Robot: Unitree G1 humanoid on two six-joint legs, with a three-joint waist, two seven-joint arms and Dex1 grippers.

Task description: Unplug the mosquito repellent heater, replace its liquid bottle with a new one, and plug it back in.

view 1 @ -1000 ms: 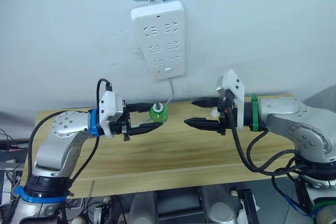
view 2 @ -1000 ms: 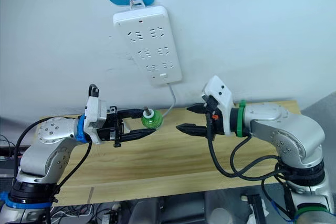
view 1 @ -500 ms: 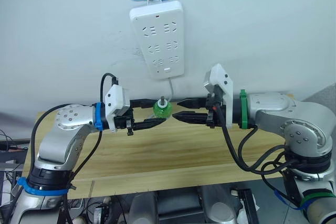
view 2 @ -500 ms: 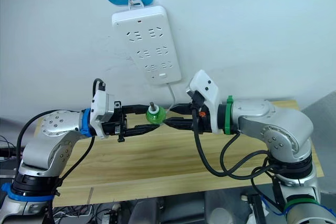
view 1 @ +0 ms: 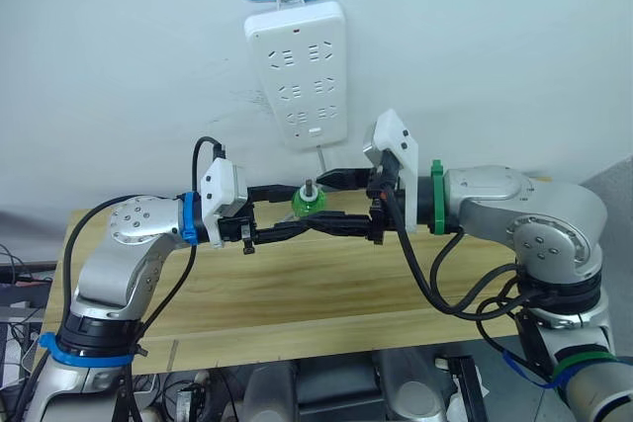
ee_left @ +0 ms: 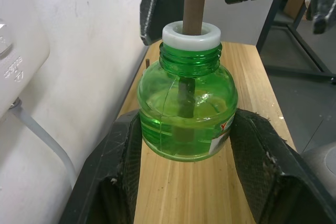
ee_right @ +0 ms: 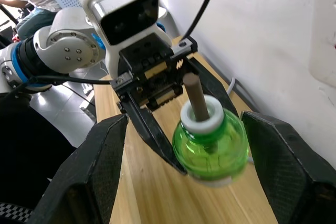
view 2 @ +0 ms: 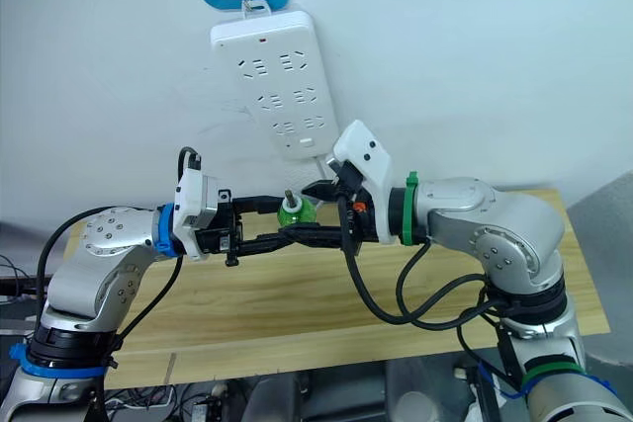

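Left wrist view: left fingers (ee_left: 118, 174) pinching green bottle (ee_left: 187, 114), right fingers (ee_right: 107, 163) spread

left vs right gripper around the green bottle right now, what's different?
The left gripper is shut on the green bottle, pads against its body; the right gripper is open, fingers straddling the bottle without touching. The left gripper comes from the robot's left, the right gripper from the opposite side. Both are raised above the wooden table.
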